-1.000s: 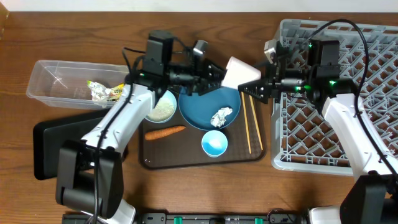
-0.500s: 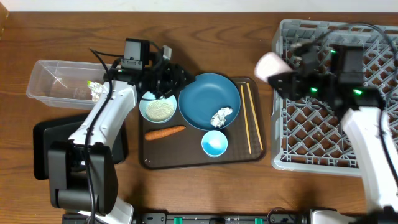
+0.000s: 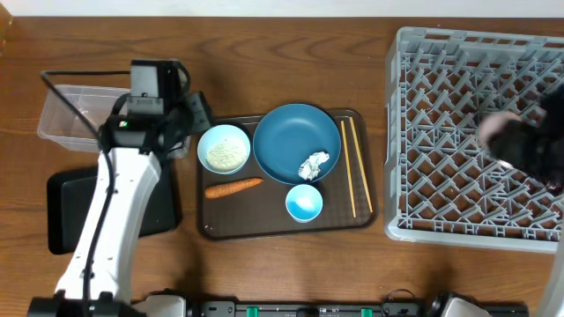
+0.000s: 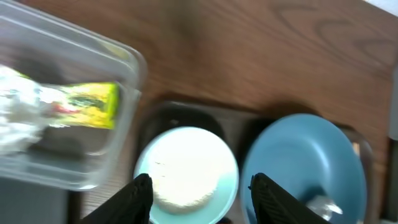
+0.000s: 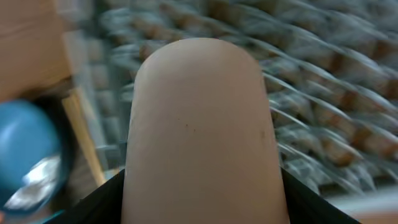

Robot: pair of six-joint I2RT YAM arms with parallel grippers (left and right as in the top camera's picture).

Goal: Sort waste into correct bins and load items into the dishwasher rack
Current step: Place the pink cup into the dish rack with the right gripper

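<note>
My right gripper is shut on the white cup, which fills the right wrist view. Overhead, cup and right gripper are a blur above the light-grey dishwasher rack. My left gripper is open and holds nothing. It hovers over the pale bowl of rice and overhead sits at that bowl's left. The dark-blue plate carries a crumpled piece of foil. The carrot, small light-blue bowl and chopsticks lie on the brown tray.
The clear tub at the far left holds the yellow-green wrapper and a white napkin. The black tray lies in front of it, partly under my left arm. Wood table surrounds everything.
My left gripper has let go of the cup and drawn back left to the rice bowl. My right gripper has carried the cup right, from the brown tray's edge to above the rack.
</note>
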